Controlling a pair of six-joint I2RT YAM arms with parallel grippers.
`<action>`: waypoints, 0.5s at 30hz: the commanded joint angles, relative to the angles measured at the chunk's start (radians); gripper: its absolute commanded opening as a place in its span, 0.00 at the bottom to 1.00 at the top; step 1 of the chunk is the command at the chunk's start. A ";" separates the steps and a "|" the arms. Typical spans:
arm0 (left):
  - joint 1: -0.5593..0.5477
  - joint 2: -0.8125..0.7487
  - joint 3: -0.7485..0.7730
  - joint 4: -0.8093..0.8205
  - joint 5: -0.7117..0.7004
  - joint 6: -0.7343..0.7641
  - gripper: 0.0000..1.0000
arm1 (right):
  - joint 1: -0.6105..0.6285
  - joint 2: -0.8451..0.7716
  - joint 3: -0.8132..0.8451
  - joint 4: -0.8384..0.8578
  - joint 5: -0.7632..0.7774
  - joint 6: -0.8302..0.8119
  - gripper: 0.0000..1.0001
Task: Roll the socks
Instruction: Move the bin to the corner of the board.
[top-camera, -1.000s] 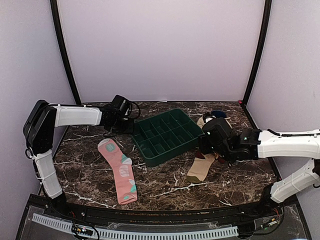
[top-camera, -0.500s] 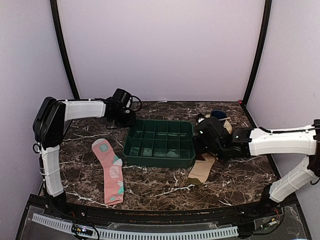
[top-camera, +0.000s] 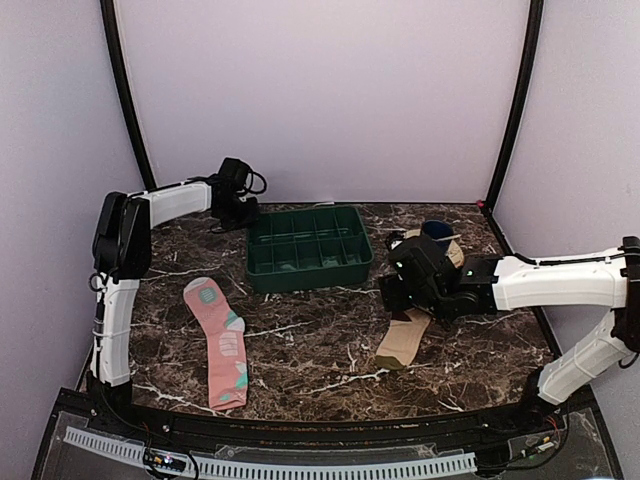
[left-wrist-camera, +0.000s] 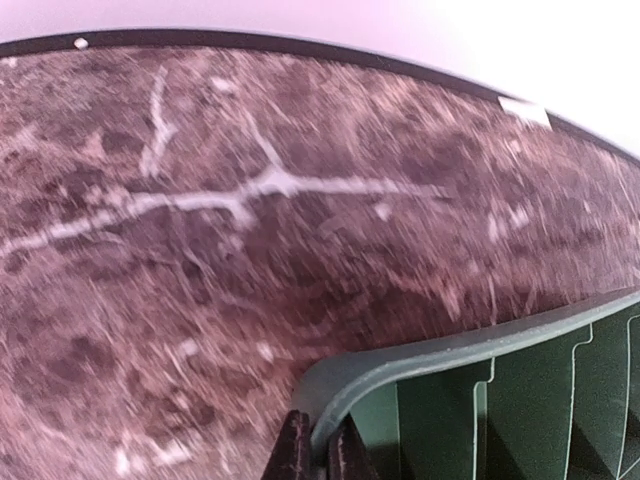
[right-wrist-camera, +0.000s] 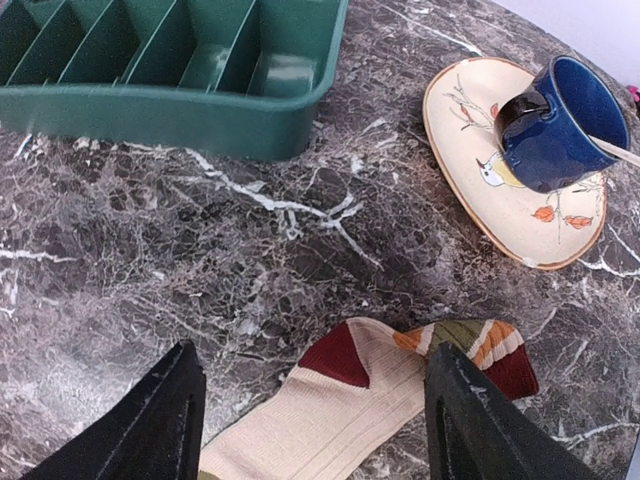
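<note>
The pink sock (top-camera: 222, 345) with teal and white patches lies flat at the front left of the table. The tan sock (top-camera: 404, 340) lies at the front right, its maroon heel (right-wrist-camera: 342, 356) and striped cuff showing in the right wrist view. My right gripper (top-camera: 400, 298) hovers open over the tan sock (right-wrist-camera: 330, 420), one finger on each side of it and neither touching. My left gripper (top-camera: 243, 212) is at the back left, shut on the corner rim of the green tray (left-wrist-camera: 420, 358); its fingertips (left-wrist-camera: 296, 455) pinch the rim.
The green divided tray (top-camera: 308, 245) sits at the back centre of the marble table. A cream plate (right-wrist-camera: 470, 160) with a bird drawing carries a blue cup (right-wrist-camera: 555, 120) at the back right, just beyond the tan sock. Black frame posts stand at the corners.
The left gripper closed on the tray's corner and dragged the tray back and left, straightening it. The pink sock shifted slightly left. The right gripper's jaws widened a little over the tan sock.
</note>
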 joint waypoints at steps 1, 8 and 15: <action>0.050 0.079 0.160 -0.056 -0.090 -0.027 0.00 | -0.002 0.008 -0.006 -0.021 -0.063 0.006 0.70; 0.082 0.191 0.353 -0.108 -0.090 -0.075 0.00 | 0.017 0.011 -0.004 -0.084 -0.115 0.026 0.74; 0.093 0.219 0.391 -0.080 -0.062 -0.114 0.00 | 0.050 0.019 -0.009 -0.110 -0.151 0.047 0.75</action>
